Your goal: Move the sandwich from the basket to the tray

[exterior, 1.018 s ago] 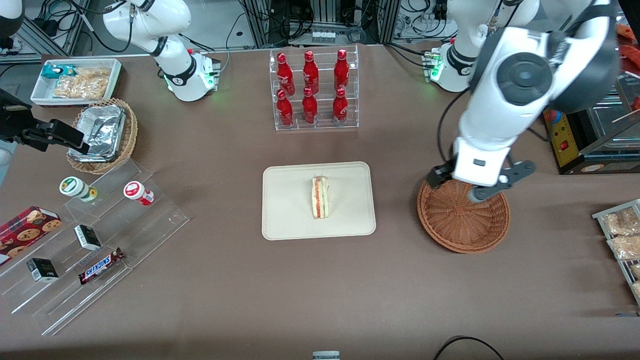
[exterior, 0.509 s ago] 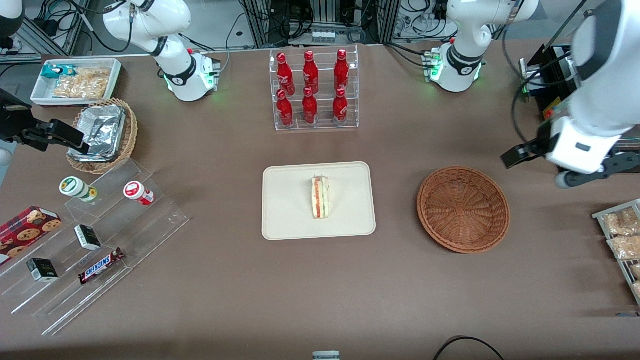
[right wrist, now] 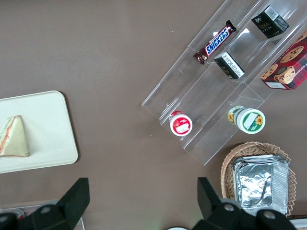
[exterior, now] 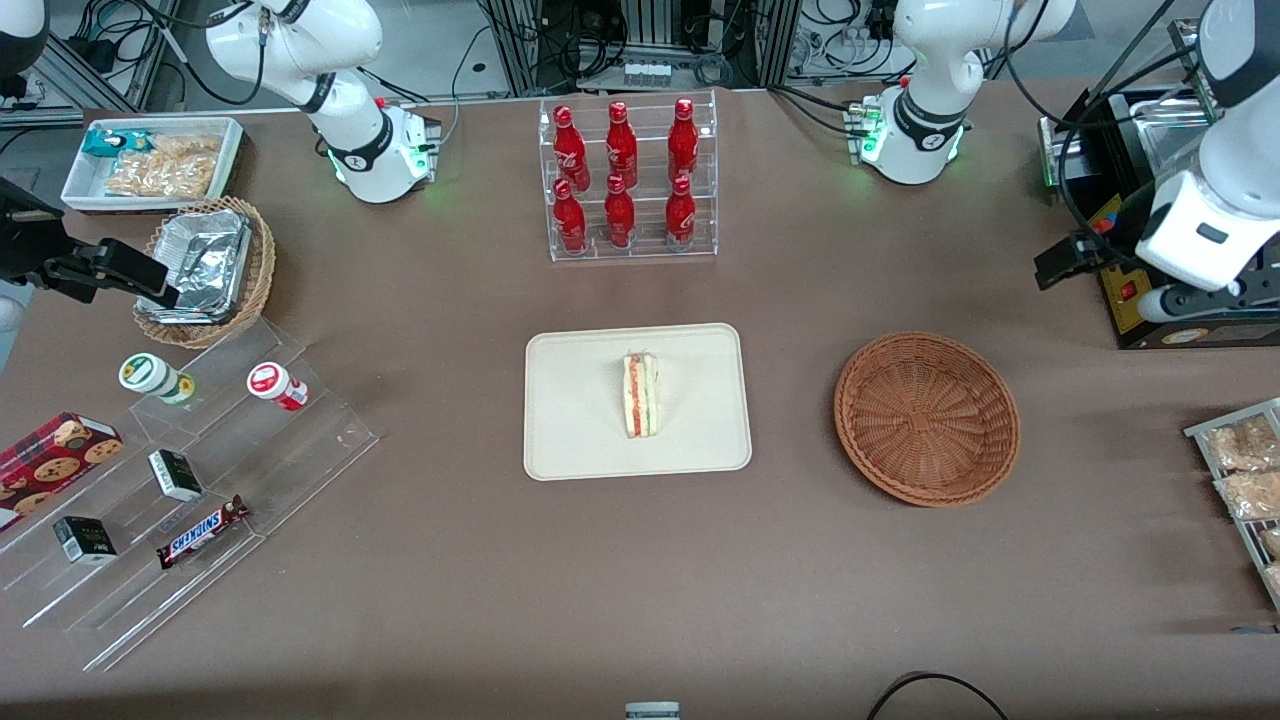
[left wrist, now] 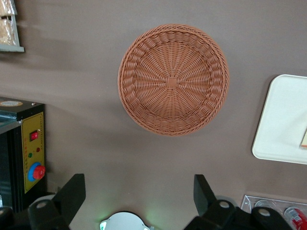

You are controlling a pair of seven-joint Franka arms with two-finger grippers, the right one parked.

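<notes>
the sandwich (exterior: pixel 640 394) lies on the tray (exterior: pixel 570 440); the basket (exterior: pixel 926 417) beside the tray is empty. the gripper (left wrist: pixel 139 196) hovers near the control box, fingers spread wide, holding nothing. task appears complete.

White arm, black hand (left wrist: pixel 139 196)

Gripper (exterior: pixel 1100 285) moved away from over basket (exterior: pixel 927 418), now raised near control box (exterior: pixel 1150 290), fingers spread wide.
</notes>
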